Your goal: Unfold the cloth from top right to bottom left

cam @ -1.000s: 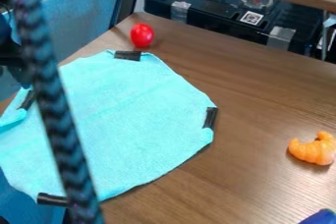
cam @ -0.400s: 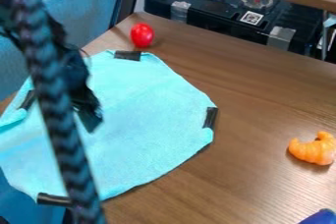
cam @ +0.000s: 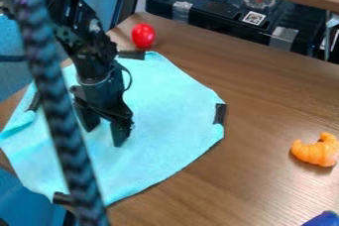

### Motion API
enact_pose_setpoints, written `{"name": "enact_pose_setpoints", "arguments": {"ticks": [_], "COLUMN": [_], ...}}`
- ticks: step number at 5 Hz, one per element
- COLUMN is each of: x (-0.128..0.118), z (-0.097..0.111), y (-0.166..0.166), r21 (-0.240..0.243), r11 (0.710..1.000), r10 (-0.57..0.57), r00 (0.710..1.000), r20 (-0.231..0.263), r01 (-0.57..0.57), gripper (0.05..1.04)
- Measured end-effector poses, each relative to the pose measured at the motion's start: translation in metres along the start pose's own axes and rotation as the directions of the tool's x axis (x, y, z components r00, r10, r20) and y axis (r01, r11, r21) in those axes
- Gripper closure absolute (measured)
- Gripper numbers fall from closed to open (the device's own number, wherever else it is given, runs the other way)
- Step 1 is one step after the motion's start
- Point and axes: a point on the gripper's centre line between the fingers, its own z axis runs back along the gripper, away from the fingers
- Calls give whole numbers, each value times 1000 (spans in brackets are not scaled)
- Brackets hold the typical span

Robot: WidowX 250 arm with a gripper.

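My black gripper [cam: 103,135] hangs over the left-middle part of the cloth, its two fingers parted with only cloth seen between them. The light blue cloth [cam: 165,136] lies mostly spread on the wooden table. Black tape pieces mark its edges at the top, right, left and bottom. Its left edge has a small folded-over strip, and a small curl shows below the right tape. Whether the fingertips touch the cloth, I cannot tell.
A red egg-shaped object [cam: 143,35] stands just beyond the cloth's top edge. An orange curved toy [cam: 315,149] lies at the right, and a blue object [cam: 322,219] at the lower right corner. A dark braided cable [cam: 58,116] crosses the left foreground.
The arm has come in from the upper left, and the gripper has moved right and down over the cloth. The cloth has shifted slightly to the right.
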Motion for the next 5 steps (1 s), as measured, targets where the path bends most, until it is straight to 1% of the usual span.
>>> {"name": "enact_pose_setpoints", "arguments": {"ticks": [1,2,3,4,5], "x": [5,13,22,36,48], "z": [0,1,7,16,34], "y": [-14,-34,-56,-73,-82], "r21": [-27,-72,-103,-135,-168], "r11": [999,992,986,980,971], "r10": [41,100,124,141,169], "r00": [999,995,992,990,986], "r20": [-9,-26,-40,-26,-1], "r01": [-41,-102,-127,-144,-167], "gripper": [83,83,83,83,83]}}
